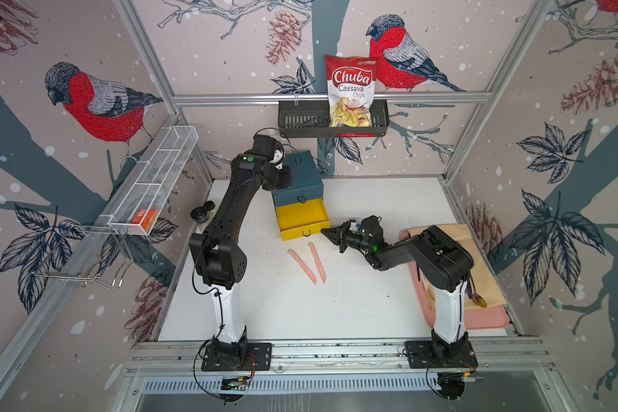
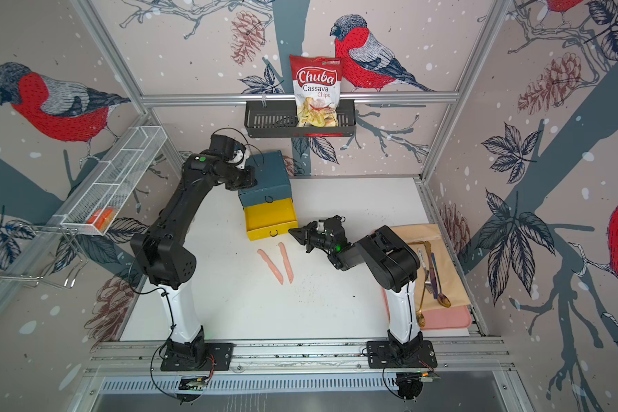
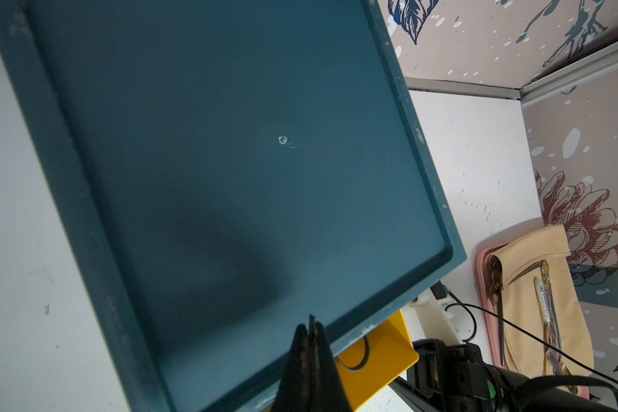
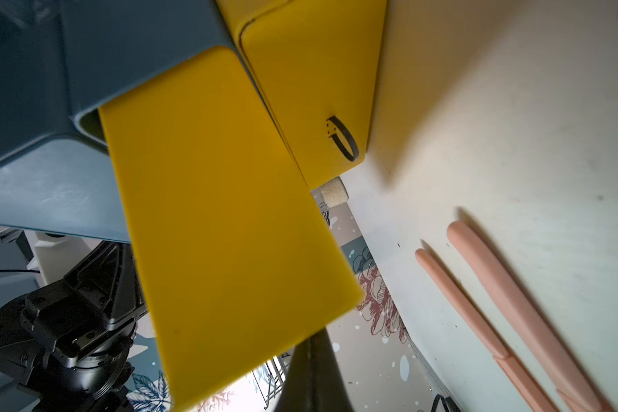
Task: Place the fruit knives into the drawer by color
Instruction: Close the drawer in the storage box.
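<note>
Two salmon-pink fruit knives [image 1: 302,265] [image 1: 317,262] lie side by side on the white table, in front of the drawer; both top views show them [image 2: 271,265], and so does the right wrist view [image 4: 478,321]. The dark teal drawer chest [image 1: 298,174] has one yellow drawer [image 1: 302,217] pulled out, and nothing shows inside it. My right gripper [image 1: 325,232] is shut and holds nothing, with its tip [image 4: 314,337] at the open drawer's right front corner. My left gripper [image 3: 312,323] is shut and holds nothing, hovering over the chest's top [image 3: 229,160] near its front edge.
A black wall basket [image 1: 300,121] holds a chips bag [image 1: 350,89]. A white mesh shelf [image 1: 157,178] hangs at the left. At the right, a pink tray [image 2: 450,317] with a beige cloth carries metal cutlery [image 2: 432,274]. Small black round items [image 1: 202,212] stand behind the left arm.
</note>
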Controlling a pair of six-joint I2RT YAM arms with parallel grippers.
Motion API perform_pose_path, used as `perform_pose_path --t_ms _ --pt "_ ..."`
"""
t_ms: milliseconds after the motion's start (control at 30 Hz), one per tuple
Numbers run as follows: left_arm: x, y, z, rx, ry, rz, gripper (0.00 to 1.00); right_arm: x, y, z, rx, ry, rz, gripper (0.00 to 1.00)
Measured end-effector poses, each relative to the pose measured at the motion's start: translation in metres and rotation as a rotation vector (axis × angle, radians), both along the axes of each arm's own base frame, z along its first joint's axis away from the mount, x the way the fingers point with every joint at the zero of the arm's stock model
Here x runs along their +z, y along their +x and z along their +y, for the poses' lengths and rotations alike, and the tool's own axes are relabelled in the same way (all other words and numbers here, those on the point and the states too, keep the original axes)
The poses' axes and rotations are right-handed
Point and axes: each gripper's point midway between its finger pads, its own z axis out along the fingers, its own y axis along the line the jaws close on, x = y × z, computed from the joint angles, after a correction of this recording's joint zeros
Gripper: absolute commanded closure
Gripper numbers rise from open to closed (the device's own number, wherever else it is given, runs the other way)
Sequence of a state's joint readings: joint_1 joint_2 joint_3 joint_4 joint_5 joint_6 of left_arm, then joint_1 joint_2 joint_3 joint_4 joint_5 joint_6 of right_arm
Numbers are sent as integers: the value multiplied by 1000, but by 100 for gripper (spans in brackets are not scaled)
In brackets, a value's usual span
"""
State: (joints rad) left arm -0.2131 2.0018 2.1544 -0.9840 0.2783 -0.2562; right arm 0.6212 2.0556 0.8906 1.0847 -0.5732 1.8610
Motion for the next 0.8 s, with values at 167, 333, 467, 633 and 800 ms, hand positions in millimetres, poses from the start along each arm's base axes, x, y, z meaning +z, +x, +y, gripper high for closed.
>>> perform_pose_path --t_ms 167,333,467,633,800 --pt "-7 2 0 0 4 18 100 -2 23 2 -20 15 -19 100" --pt "-9 6 -2 0 1 21 100 2 50 0 -50 29 -38 100" --pt "-10 10 -4 -3 -4 20 100 5 72 3 -62 41 -60 100" --pt "-12 12 -5 -2 -7 24 100 2 90 8 -63 42 -64 100" --pt "-12 12 -5 -1 -8 25 100 -3 101 11 -56 42 -61 100"
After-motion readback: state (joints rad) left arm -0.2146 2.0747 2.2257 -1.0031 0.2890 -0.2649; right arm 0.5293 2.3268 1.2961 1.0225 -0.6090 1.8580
